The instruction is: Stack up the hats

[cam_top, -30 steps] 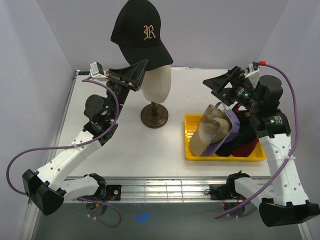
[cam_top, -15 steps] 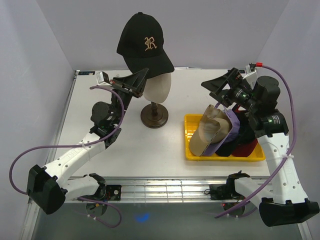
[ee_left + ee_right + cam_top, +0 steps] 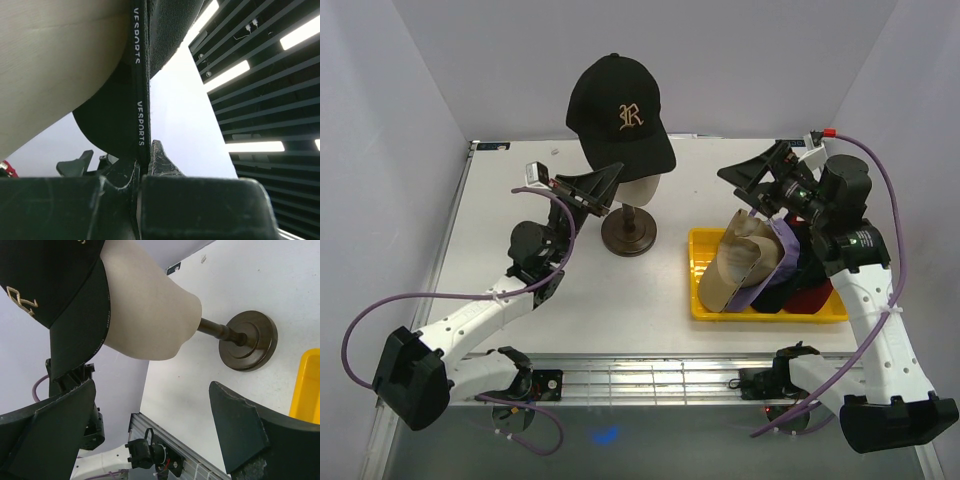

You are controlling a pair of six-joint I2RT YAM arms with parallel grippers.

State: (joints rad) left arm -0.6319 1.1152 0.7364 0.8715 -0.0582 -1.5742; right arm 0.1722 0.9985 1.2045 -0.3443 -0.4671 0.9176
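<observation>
A black cap (image 3: 618, 110) with a gold letter sits over the beige mannequin head (image 3: 642, 188). My left gripper (image 3: 605, 185) is shut on the cap's lower rim at the head's left side. In the left wrist view the rim's band (image 3: 140, 100) runs down between my closed fingers (image 3: 159, 162), beside the head (image 3: 60, 65). Tan (image 3: 735, 262), lavender (image 3: 775, 255), dark (image 3: 810, 262) and red (image 3: 815, 297) caps lie piled in the yellow tray (image 3: 770, 312). My right gripper (image 3: 750, 185) hangs open and empty above the pile, facing the head and the black cap (image 3: 50, 285).
The mannequin's dark round stand base (image 3: 628, 232) rests on the white table left of the tray; it also shows in the right wrist view (image 3: 252, 340). A corner of the yellow tray (image 3: 307, 385) shows at the right edge. Grey walls enclose the table.
My left gripper has come down and to the right with the black cap, which now sits lower over the mannequin head. My right gripper has shifted slightly and stays open.
</observation>
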